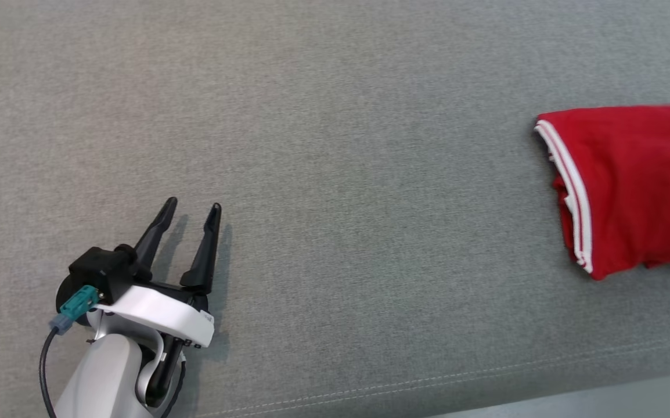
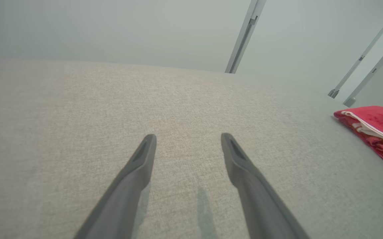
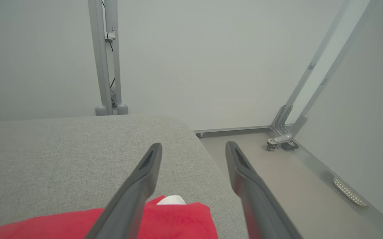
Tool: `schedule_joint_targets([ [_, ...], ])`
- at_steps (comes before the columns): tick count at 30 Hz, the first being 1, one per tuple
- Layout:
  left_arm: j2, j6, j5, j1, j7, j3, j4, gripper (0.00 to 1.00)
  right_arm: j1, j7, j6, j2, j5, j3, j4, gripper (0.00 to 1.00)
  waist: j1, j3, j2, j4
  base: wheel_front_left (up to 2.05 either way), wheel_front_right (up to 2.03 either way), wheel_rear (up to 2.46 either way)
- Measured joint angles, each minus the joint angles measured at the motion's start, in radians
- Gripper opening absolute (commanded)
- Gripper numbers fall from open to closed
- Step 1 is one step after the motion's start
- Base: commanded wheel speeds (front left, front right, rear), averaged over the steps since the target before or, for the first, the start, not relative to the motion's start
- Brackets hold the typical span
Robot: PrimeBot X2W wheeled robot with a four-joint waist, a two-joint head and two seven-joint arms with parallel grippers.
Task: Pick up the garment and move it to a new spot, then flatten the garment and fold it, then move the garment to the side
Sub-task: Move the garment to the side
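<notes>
The garment (image 1: 631, 183) is red with white trim and lies folded at the right edge of the grey fabric surface (image 1: 335, 145); the frame cuts off its right part. It shows again as the garment (image 2: 377, 129) at the right of the left wrist view, and as the garment (image 3: 175, 220) low in the right wrist view. My left gripper (image 1: 191, 210) rests open at the lower left, far from the cloth, with nothing between its fingers (image 2: 135, 179). My right gripper (image 3: 193, 146) hangs open above the garment's far edge, holding nothing.
The surface's front edge (image 1: 486, 383) runs along the bottom right, with floor beyond. In the right wrist view the surface's far right corner (image 3: 191, 132) drops to the floor (image 3: 287, 186), where metal frame legs (image 3: 287, 132) stand by a pale wall.
</notes>
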Motion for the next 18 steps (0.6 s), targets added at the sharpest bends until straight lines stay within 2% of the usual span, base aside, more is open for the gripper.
schedule_joint_targets([
  [2, -0.001, 0.0, 0.0, 0.0, 0.0, 0.014, 0.002, 1.0, -0.002, -0.025, 0.0, 0.055, -0.048, -0.035, -0.037, 1.0, 0.0, -0.002, 0.0, 0.013, 0.0, 0.0, 0.0],
  [6, -0.01, 0.0, 0.0, 0.002, 0.0, 0.074, 0.012, 1.0, 0.008, -0.048, 0.0, 0.181, -0.064, -0.014, -0.123, 1.0, 0.0, -0.032, 0.0, 0.025, 0.0, 0.0, 0.0],
  [10, -0.027, 0.0, 0.011, 0.007, 0.0, 0.131, 0.036, 1.0, 0.08, -0.049, 0.0, 0.218, -0.032, 0.068, -0.228, 1.0, 0.0, -0.072, 0.0, 0.038, 0.0, 0.0, 0.0],
  [15, -0.06, 0.0, 0.046, 0.033, 0.0, 0.183, 0.067, 1.0, 0.223, -0.05, 0.0, 0.251, 0.066, 0.181, -0.332, 1.0, 0.0, -0.126, 0.0, 0.063, 0.0, 0.0, 0.0],
  [18, -0.07, 0.0, 0.07, 0.045, 0.0, 0.203, 0.074, 1.0, 0.275, -0.049, 0.0, 0.255, 0.091, 0.207, -0.366, 1.0, 0.0, -0.147, 0.0, 0.075, 0.0, 0.0, 0.0],
])
